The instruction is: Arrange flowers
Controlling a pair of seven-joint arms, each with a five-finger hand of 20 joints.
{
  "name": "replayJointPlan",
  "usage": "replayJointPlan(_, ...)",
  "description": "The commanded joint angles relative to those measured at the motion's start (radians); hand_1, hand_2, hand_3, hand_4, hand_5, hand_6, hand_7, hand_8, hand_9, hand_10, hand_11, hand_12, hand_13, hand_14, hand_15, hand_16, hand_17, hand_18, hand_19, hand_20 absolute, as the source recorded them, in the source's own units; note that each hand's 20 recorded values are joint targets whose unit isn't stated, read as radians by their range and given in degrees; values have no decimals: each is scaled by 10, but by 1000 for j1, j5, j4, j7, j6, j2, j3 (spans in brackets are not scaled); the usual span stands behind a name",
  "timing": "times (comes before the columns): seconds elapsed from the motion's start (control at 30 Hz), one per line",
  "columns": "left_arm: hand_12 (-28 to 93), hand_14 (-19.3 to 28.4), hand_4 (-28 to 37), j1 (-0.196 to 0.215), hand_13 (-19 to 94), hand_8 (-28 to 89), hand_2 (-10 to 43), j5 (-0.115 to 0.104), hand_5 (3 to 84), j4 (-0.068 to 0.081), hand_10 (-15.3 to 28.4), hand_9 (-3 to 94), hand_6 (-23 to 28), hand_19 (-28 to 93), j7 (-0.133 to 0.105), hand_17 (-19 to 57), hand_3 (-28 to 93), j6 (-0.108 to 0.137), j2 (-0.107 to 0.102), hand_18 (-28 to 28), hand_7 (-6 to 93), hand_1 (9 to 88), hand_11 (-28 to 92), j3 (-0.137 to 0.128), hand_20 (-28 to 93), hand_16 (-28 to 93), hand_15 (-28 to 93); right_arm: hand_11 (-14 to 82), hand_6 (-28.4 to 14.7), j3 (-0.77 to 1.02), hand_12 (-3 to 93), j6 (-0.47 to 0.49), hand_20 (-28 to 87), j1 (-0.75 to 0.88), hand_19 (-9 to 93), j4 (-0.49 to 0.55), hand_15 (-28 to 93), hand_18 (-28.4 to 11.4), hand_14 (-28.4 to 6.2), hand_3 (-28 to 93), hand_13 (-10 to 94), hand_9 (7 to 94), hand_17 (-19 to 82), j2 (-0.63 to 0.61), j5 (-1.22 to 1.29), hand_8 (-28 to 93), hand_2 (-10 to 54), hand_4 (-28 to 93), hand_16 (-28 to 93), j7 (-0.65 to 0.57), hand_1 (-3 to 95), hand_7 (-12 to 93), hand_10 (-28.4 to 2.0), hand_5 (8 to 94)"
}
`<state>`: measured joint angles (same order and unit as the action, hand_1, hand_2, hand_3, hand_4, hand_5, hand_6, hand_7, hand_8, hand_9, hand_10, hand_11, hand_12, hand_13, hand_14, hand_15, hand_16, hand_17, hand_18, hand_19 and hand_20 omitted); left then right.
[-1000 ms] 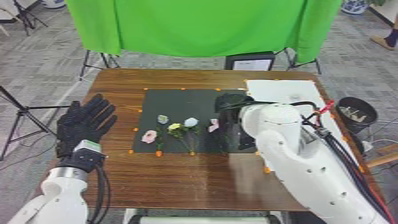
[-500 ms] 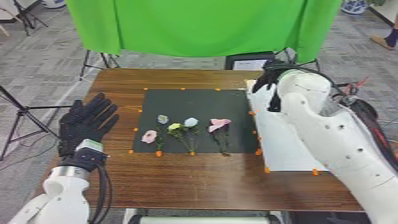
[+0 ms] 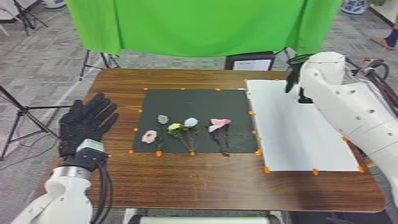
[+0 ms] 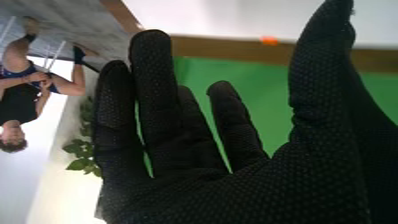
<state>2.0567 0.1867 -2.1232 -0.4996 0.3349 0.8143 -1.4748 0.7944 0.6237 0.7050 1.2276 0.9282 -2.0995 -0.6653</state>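
Note:
In the head view the left hand [image 3: 83, 120] is at the table's left side, fingers straight. My right hand [image 3: 296, 75] is over the far right corner, above the white sheet [image 3: 289, 125] and away from the flowers. The right wrist view has the right hand [image 4: 213, 185] open with straight fingers and nothing held. On the dark mat [image 3: 195, 102] lie a pink flower [image 3: 149, 136], a small pale green one [image 3: 163, 119], a yellow flower [image 3: 174, 126], a pale blue-white one [image 3: 191, 122] and a larger pink flower [image 3: 219, 122], stems pointing toward the near edge.
Orange markers [image 3: 159, 153] edge the mat and sheet on the brown table [image 3: 195, 185]. A green cloth [image 3: 195, 30] hangs beyond the far edge. A tripod [image 3: 27, 120] stands on the floor left of the table.
My right hand has moved from over the mat's right side up and right to the far right corner, uncovering the larger pink flower and the sheet. The left arm and flowers have kept still.

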Motion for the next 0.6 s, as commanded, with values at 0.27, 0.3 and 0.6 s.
replayJointPlan(0.27, 136, 165, -283, -54, 282, -77, 122, -18, 492, 16, 162, 411, 108, 366, -40, -61, 763, -51, 6, 161, 149, 252, 232, 39, 105, -61, 386, 126, -26, -60, 100, 20, 334, 37, 778, -77, 491, -226, -112, 753, 596, 450, 309, -42, -82, -136, -77, -282, 162, 143, 444, 180, -96, 407)
replayJointPlan(0.3, 136, 165, -283, -50, 283, -77, 120, -19, 492, 15, 162, 411, 108, 365, -36, -61, 767, -52, 7, 161, 150, 251, 233, 36, 105, -61, 386, 129, -23, -51, 99, -7, 333, 55, 779, -67, 484, -225, -110, 752, 601, 457, 313, -47, -79, -139, -79, -282, 163, 153, 450, 183, -95, 412)
replayJointPlan(0.6, 137, 166, -283, -46, 287, -78, 120, -4, 492, 16, 160, 413, 107, 360, -1, -61, 761, -49, 16, 163, 151, 250, 232, 29, 107, -58, 387, 143, 27, -68, 131, -226, 352, 146, 769, -9, 424, -205, -77, 590, 700, 679, 334, -84, -110, -89, -67, -283, 239, 199, 560, 259, -71, 601)
